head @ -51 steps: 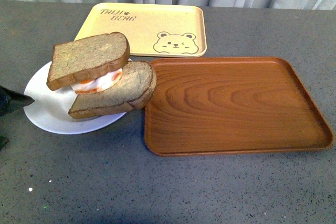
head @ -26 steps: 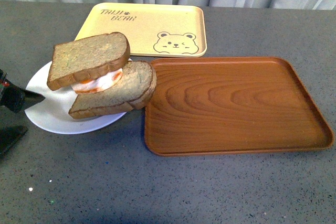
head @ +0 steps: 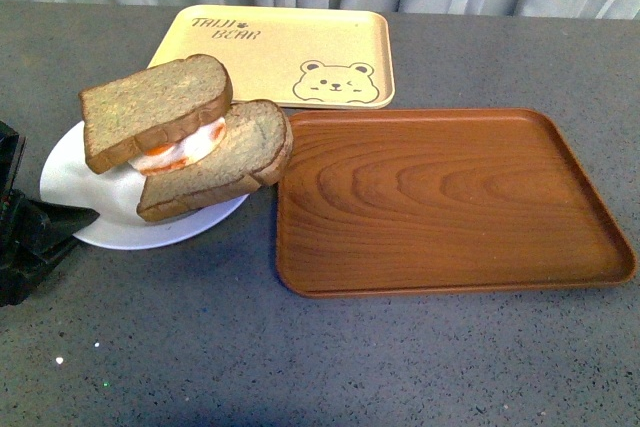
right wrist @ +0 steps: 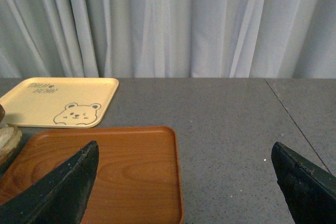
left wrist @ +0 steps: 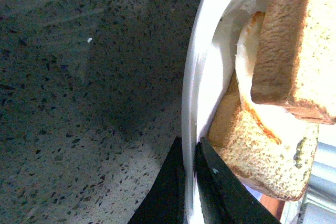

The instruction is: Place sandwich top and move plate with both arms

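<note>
The white plate (head: 75,182) sits at the left of the table, its left side raised and leaning toward the brown tray. On it the sandwich top (head: 155,107), a rectangular brown slice, rests tilted on a white and orange filling over a rounder brown slice (head: 225,157). My left gripper (head: 85,217) is shut on the plate's near left rim. In the left wrist view the black fingers (left wrist: 170,187) pinch the plate's rim (left wrist: 194,103), with the sandwich top (left wrist: 294,40) just beyond. My right gripper (right wrist: 184,174) is open, above the table beside the brown tray, out of the front view.
A brown wood-grain tray (head: 450,202) lies right of the plate, also in the right wrist view (right wrist: 115,177). A cream bear-print tray (head: 275,55) lies behind, near grey curtains. The plate's right edge nearly touches the brown tray's left rim.
My left gripper has moved in and closed on the plate's near left rim. The plate and sandwich have shifted slightly left and back.
</note>
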### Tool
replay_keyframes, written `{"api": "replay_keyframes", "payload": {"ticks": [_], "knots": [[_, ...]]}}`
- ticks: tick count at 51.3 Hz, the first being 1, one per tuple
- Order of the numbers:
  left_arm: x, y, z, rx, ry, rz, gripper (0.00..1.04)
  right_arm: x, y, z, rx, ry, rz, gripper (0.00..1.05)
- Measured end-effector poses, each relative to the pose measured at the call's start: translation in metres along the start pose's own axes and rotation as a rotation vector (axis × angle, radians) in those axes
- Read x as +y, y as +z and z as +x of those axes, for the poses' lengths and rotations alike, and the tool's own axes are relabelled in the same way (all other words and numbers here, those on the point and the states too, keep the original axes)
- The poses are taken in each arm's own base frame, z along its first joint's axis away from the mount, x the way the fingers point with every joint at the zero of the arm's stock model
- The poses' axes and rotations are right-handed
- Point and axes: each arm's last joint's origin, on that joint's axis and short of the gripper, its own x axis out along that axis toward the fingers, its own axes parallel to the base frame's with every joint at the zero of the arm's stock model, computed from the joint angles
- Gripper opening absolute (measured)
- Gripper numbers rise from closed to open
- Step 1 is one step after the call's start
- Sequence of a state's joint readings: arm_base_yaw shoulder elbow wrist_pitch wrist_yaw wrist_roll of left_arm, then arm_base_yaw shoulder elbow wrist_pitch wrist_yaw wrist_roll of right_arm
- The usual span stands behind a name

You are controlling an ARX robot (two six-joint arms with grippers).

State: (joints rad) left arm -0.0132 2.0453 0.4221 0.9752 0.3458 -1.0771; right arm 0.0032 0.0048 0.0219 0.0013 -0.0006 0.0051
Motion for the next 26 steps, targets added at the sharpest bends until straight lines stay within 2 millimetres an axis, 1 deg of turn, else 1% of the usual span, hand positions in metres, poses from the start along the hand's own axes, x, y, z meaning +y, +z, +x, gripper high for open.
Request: {"api": "replay_keyframes", "payload": {"ticks": [13, 20, 26], "knots": [[-0.002, -0.001, -0.003, 0.006, -0.038, -0.018, 0.03, 0.0, 0.0, 0.0, 0.0, 0.0, 0.0, 0.96], [-0.006, 0.0, -0.009, 0.013, -0.08, -0.014, 0.03, 0.0, 0.0, 0.0, 0.0, 0.0, 0.0, 0.96], [-0.008, 0.001, -0.018, 0.018, -0.115, -0.03, 0.02, 0.0, 0.0, 0.0, 0.0, 0.0, 0.0, 0.96]]}}
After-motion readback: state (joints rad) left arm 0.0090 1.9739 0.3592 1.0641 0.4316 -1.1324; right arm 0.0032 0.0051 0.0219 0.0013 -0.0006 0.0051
